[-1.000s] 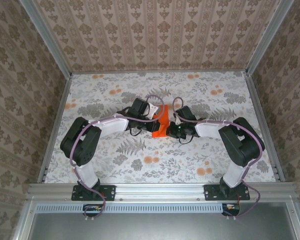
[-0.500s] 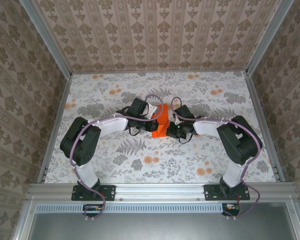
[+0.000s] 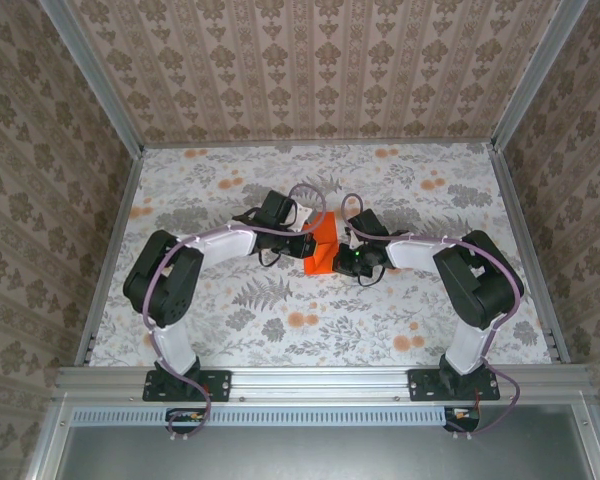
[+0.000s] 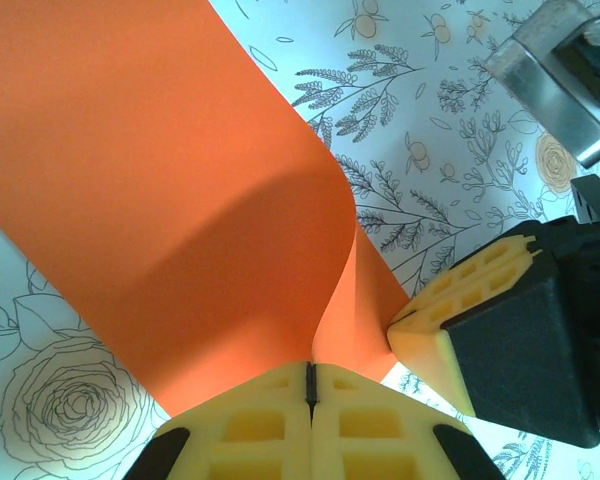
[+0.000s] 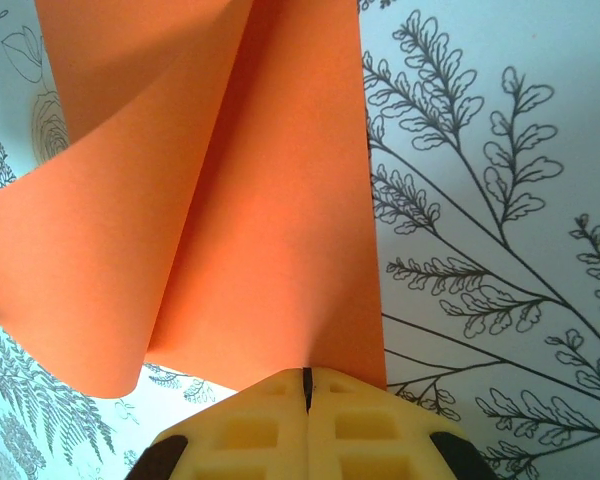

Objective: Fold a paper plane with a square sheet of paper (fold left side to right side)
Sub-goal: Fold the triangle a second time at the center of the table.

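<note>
**Asker:** Where is the square sheet of paper (image 3: 323,245) right now?

**Me:** In the middle of the bench (image 3: 240,320), between my two wrists and just beside both. It is bowed up off the floral surface. One flap arches over the other in a soft curl, with no sharp crease that I can see.

**Asker:** And your fingers?

**Me:** My left fingers (image 4: 310,385) are closed on the paper's edge. From the left wrist, the orange runs straight into the seam between them. My right fingers (image 5: 306,390) are closed on it too, pinching a neighbouring edge very near my left pair.

**Asker:** Why both so close together?

**Me:** I judge the left pair brings the left side across while the right pair pins the side it must meet. That way the edges line up before anything is flattened.

**Asker:** How far along?

**Me:** Early in this fold, I'd say: the flap is over, but the crease is not yet pressed. If either pinch slipped, the edges would skew.
</note>
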Action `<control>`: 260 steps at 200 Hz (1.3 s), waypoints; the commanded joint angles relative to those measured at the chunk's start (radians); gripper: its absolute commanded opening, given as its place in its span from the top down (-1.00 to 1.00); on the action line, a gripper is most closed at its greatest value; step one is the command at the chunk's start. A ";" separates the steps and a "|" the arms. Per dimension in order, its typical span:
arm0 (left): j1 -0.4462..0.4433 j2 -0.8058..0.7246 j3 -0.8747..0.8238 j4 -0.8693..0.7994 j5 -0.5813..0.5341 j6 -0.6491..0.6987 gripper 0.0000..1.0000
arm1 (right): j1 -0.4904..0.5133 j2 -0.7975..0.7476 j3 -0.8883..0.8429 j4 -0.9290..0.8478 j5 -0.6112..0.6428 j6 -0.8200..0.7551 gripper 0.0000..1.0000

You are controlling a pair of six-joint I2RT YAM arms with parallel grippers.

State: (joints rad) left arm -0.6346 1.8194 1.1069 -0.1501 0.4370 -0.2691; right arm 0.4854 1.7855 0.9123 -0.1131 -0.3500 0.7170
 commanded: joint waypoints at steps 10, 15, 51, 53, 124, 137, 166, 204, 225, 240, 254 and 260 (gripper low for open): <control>0.015 0.037 0.042 -0.029 -0.015 -0.004 1.00 | 0.005 0.038 -0.009 -0.082 0.037 -0.018 1.00; 0.016 0.042 0.046 -0.031 -0.017 -0.004 1.00 | 0.004 0.036 -0.011 -0.082 0.038 -0.018 1.00; 0.029 0.073 0.071 -0.046 -0.026 0.004 1.00 | 0.004 0.035 -0.012 -0.089 0.041 -0.022 1.00; 0.029 0.075 0.073 -0.048 -0.028 0.005 1.00 | 0.005 0.036 -0.013 -0.089 0.041 -0.023 1.00; 0.045 0.138 0.137 -0.089 -0.049 0.032 1.00 | 0.004 0.029 -0.021 -0.101 0.051 -0.030 1.00; 0.047 0.142 0.139 -0.092 -0.050 0.032 1.00 | 0.004 0.029 -0.023 -0.103 0.052 -0.031 1.00; 0.047 0.148 0.139 -0.097 -0.059 0.037 1.00 | 0.004 0.029 -0.026 -0.104 0.052 -0.032 1.00; 0.049 0.149 0.137 -0.107 -0.082 0.038 1.00 | 0.004 0.028 -0.026 -0.109 0.055 -0.034 1.00; 0.050 0.151 0.139 -0.114 -0.093 0.043 1.00 | 0.004 0.028 -0.026 -0.110 0.057 -0.036 1.00; 0.050 0.152 0.140 -0.117 -0.100 0.044 1.00 | 0.004 0.028 -0.026 -0.111 0.057 -0.036 1.00; 0.050 0.156 0.142 -0.118 -0.104 0.047 1.00 | 0.004 0.030 -0.027 -0.114 0.057 -0.037 1.00; 0.050 0.158 0.143 -0.118 -0.106 0.047 1.00 | 0.005 0.030 -0.027 -0.114 0.058 -0.037 1.00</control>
State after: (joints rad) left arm -0.5938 1.9511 1.2194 -0.2413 0.3527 -0.2501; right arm 0.4850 1.7863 0.9127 -0.1162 -0.3496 0.7017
